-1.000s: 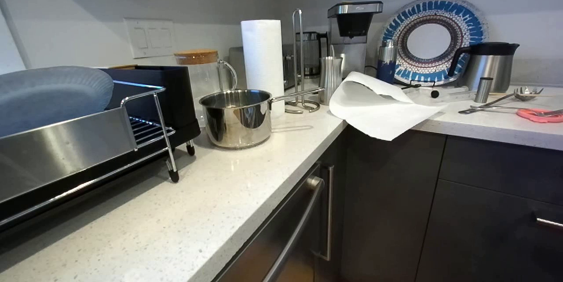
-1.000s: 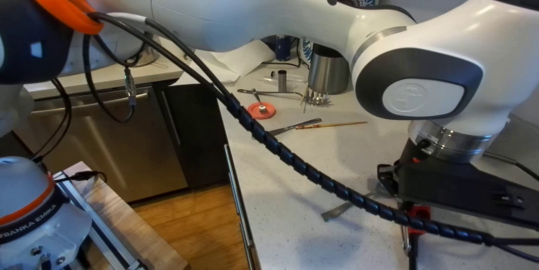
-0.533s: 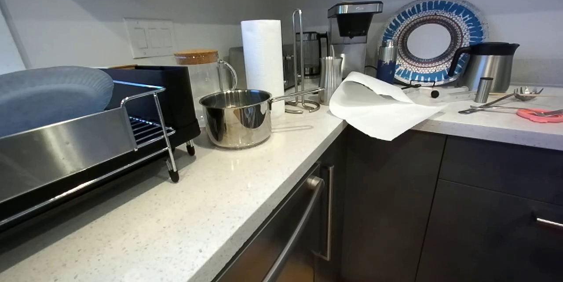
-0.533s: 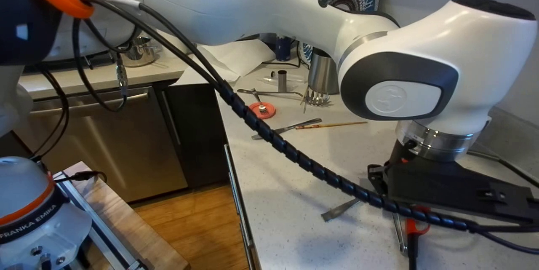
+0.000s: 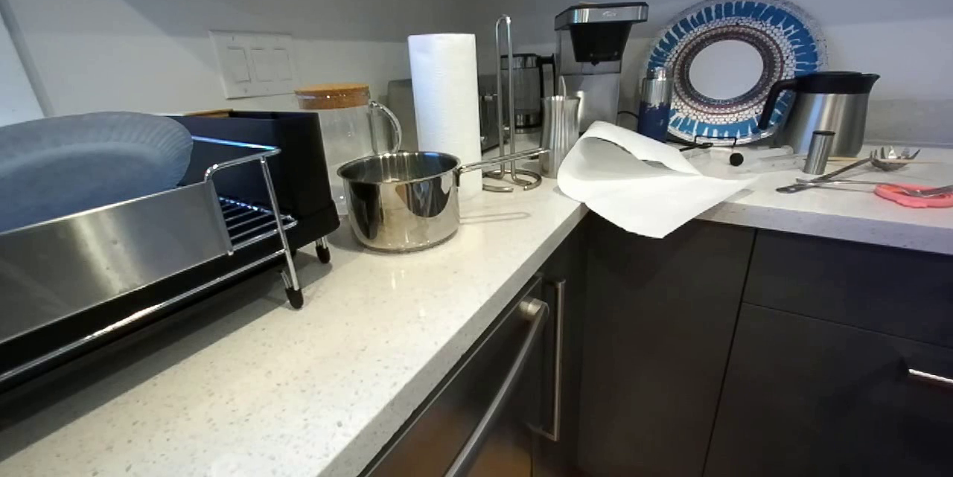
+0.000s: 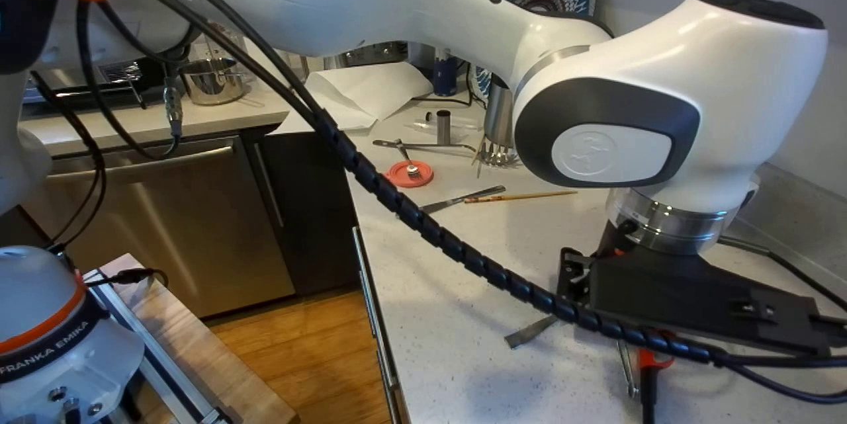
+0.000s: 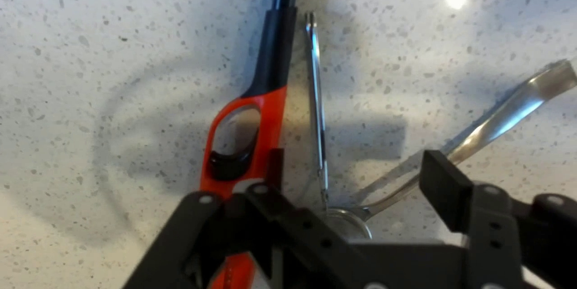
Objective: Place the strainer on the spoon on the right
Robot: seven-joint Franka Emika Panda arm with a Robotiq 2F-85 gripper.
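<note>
The gripper [image 7: 354, 172] had its fingers [image 7: 444, 190] spread wide, with nothing gripped. Between them in the wrist view lay what looked like the strainer [image 7: 317, 99], its slim handle running nearly up and down that view, tip towards the top. The flat-handled spoon [image 7: 489, 129] slanted to the upper right, crossing behind one finger. By their lower ends showed a round rim [image 7: 358, 220]; whose, could not be told. The opposite finger covered part of a red-and-black lighter [image 7: 272, 126]. In an exterior view a black cable [image 6: 490, 272] and the gripper's body hid the rim, but the spoon's flat end showed.
</note>
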